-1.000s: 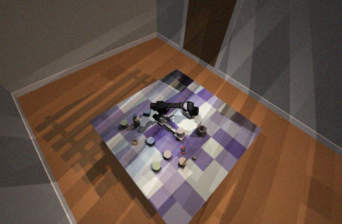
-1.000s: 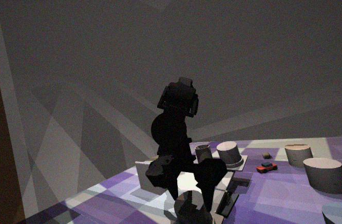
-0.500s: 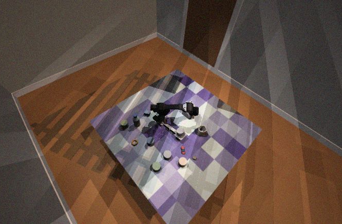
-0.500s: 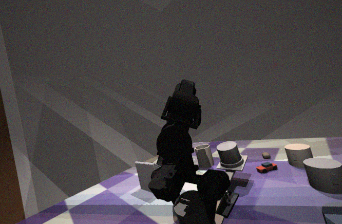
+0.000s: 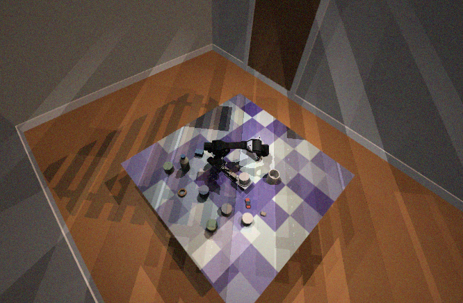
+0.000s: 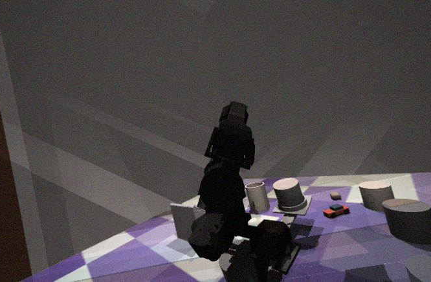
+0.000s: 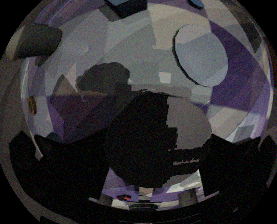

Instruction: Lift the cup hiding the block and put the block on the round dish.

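Observation:
The balance (image 5: pixel 233 174) (image 6: pixel 305 202) lies on the checkered mat beside the arm's base. The far cup (image 5: pixel 244 178) (image 6: pixel 288 193), a grey upturned cup, stands untouched on one end pad. The near cup (image 6: pixel 234 267) (image 7: pixel 144 140) stands on the other end, dark in the arm's shadow; in the top view the arm hides it. My gripper (image 5: pixel 220 165) (image 6: pixel 241 247) (image 7: pixel 141 167) is lowered around this near cup with a finger pressed on each side. The round dish (image 7: pixel 201 55) is a flat blue-grey disc beyond the cup in the wrist view. A white block shows.
An open grey mug (image 5: pixel 273 176) (image 6: pixel 257 195) stands beside the far cup. A red toy car (image 5: pixel 247 203) (image 6: pixel 336 209), a tan pebble (image 5: pixel 263 213), several short cylinders, an orange ring (image 5: pixel 179 192) and a blue box (image 5: pixel 199 152) lie around. A white block (image 6: pixel 182 220) stands by the arm.

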You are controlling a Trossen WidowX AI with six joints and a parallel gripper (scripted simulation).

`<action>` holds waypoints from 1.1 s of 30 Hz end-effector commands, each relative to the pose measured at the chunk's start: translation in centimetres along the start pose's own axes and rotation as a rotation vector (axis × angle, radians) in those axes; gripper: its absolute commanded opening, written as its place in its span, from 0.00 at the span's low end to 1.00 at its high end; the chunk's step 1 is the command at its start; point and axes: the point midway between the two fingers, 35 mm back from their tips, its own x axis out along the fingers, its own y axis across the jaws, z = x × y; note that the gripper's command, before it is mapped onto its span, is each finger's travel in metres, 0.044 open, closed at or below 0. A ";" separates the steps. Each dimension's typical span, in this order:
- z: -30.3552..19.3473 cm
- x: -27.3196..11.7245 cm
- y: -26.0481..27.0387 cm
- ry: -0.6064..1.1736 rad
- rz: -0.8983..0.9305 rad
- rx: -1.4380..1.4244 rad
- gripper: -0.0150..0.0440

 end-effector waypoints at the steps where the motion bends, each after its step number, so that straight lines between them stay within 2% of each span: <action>1: 0.0 0.0 0.0 0.001 0.002 0.006 0.79; 13: 0.2 -1.0 0.2 0.000 0.002 0.006 0.25; 33: 0.4 -3.5 0.5 -0.002 0.002 0.007 0.25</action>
